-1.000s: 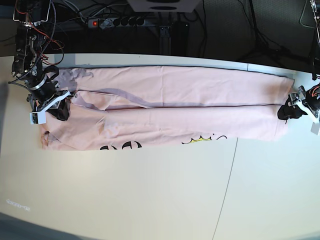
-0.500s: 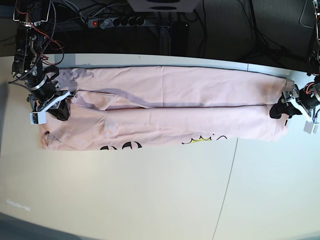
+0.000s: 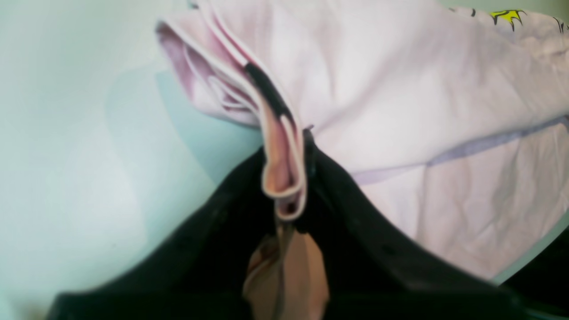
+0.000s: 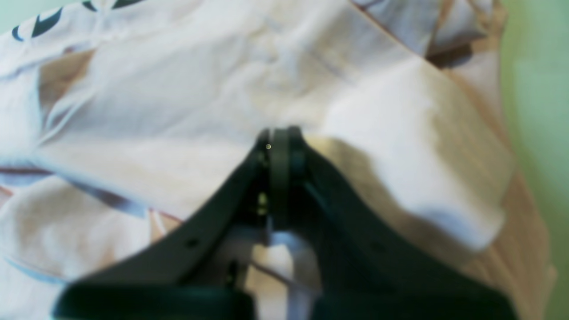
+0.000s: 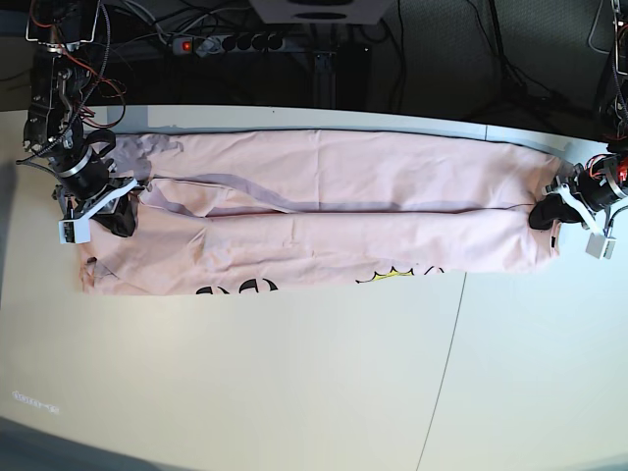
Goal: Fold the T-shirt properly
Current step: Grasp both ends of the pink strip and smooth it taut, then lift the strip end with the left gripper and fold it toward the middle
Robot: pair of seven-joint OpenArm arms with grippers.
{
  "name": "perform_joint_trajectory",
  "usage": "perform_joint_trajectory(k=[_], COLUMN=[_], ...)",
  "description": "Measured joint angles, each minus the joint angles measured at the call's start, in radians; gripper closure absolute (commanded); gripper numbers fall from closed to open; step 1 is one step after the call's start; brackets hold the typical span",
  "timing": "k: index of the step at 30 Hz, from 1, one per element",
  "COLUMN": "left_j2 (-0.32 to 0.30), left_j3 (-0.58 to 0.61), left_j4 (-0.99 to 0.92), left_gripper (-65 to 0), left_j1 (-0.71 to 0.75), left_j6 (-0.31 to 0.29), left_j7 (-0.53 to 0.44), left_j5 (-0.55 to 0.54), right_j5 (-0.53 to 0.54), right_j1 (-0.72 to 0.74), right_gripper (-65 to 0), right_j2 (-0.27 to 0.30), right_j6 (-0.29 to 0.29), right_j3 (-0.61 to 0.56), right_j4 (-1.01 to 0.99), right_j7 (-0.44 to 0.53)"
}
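My left gripper [image 5: 546,212] has slid in from the table's edge and now pinches the T-shirt [image 5: 324,211] hem; my right gripper [image 5: 120,208] stays shut and empty over the opposite end. With the shirt stretched between them across the table [image 5: 294,392], I judge that only the left gripper's end is secured. Next, I pull the shirt along the table with my left gripper.

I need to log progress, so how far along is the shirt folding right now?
Done: the T-shirt lies on the table as a long band, its long edges folded in to a seam along the middle. In hand: the left gripper is pinching a bunch of hem layers at one end, and the right gripper is shut and empty over the cloth at the other end. Left: folding the band crosswise into a compact stack.
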Motion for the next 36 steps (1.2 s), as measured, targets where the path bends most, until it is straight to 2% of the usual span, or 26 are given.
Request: perform_joint_trajectory(k=[4,12,22,27,33,34,36], left_j2=[0.004,0.021,0.01,-0.021,-0.129,-0.142,-0.156], left_j3=[-0.019,-0.128,-0.135,-0.128,-0.126,-0.129,-0.129], left_j4=[0.0,-0.004,-0.006,-0.01,-0.024,-0.024,-0.023], left_gripper=[0.0,0.0,0.0,0.0,0.0,0.0,0.0], left_j1=[0.0,0.009,0.005,-0.027,-0.056,-0.063,-0.084], left_j6=[0.0,-0.002,-0.002,0.002,0.025,0.035,0.09], left_j7=[0.001,0.035,0.048,0.083,0.126,0.127,0.126], left_j5=[0.008,0.042,0.056,0.078,0.177,0.198,0.213], right_j5=[0.06,0.112,0.093,0.096,0.077,0.077,0.077], right_j1=[0.0,-0.001,-0.016,-0.014,-0.014,-0.014,-0.014], right_gripper=[0.0,0.0,0.0,0.0,0.0,0.0,0.0], right_j2=[0.0,0.0,-0.002,-0.002,-0.003,-0.003,-0.003], right_j6=[0.0,0.001,0.002,0.002,0.002,0.002,0.002], right_j3=[0.0,0.004,0.004,0.004,0.036,0.043,0.057], right_j4=[-0.002,0.018,0.197,0.279,0.286,0.286,0.286], right_j7=[-0.008,-0.035,-0.083,-0.084,-0.095,-0.098,-0.102])
